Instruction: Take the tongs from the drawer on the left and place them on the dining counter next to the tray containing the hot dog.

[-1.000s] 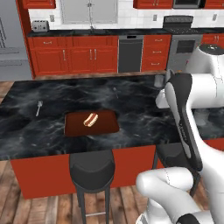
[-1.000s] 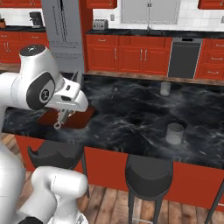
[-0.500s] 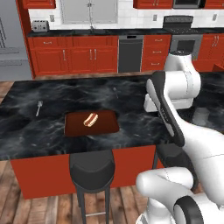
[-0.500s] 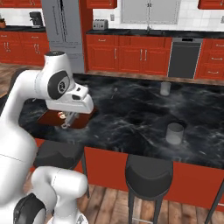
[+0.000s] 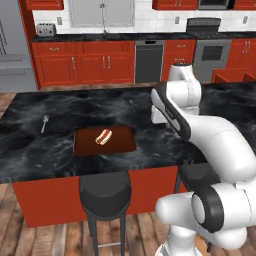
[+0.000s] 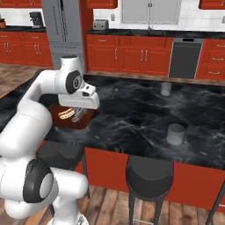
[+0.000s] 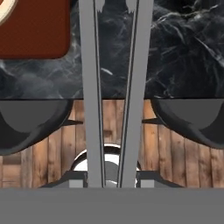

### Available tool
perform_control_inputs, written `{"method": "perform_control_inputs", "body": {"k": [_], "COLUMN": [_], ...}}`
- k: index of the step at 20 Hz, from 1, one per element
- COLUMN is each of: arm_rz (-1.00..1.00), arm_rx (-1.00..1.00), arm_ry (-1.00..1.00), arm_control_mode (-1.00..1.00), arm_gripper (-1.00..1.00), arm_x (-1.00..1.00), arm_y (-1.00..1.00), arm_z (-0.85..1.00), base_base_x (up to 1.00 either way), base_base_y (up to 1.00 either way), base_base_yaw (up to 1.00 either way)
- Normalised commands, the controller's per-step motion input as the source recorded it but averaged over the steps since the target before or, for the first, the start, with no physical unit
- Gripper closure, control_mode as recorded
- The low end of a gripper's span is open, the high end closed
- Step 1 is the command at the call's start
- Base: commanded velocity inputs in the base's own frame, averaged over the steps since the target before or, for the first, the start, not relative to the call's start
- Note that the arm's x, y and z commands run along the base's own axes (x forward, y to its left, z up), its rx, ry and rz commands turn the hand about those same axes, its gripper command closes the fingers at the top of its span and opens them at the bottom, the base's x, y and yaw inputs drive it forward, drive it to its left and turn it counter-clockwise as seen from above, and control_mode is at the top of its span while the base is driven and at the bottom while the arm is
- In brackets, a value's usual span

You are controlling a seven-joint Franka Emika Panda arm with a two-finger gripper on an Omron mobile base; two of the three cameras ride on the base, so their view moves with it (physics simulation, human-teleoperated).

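1. In the hand view the gripper is pinching the tongs, one finger on either side of the two grey arms.
2. Long axis runs straight away from the hand, the arms spreading apart toward the far tips.
3. Those tips sit over the dining counter, with its front edge and the wooden floor under the mid-length.
4. The tray lies just left of the tongs.
5. From the left base view, the hot dog rests in the tray.
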Motion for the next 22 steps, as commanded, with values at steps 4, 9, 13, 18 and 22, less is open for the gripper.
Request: {"method": "perform_control_inputs", "body": {"k": [4,9,13,18,22], "arm_rz": [0.00,0.00,0.00,0.00,0.00], "arm_rx": [0.00,0.00,0.00,0.00,0.00], "arm_ry": [-0.02,-0.06,-0.07,-0.04,-0.03], "arm_control_mode": [-1.00,-1.00,-1.00,-1.00,-1.00], "arm_gripper": [1.00,1.00,1.00,1.00,1.00], "arm_x": [0.77,0.61,0.41,0.40,0.29], "arm_y": [0.00,0.01,0.00,0.09,0.11], "arm_z": [-0.55,-0.61,-0.48,-0.48,-0.40], "base_base_x": [0.00,0.00,0.00,0.00,0.00], "base_base_y": [0.00,0.00,0.00,0.00,0.00], "base_base_yaw": [0.00,0.00,0.00,0.00,0.00]}}
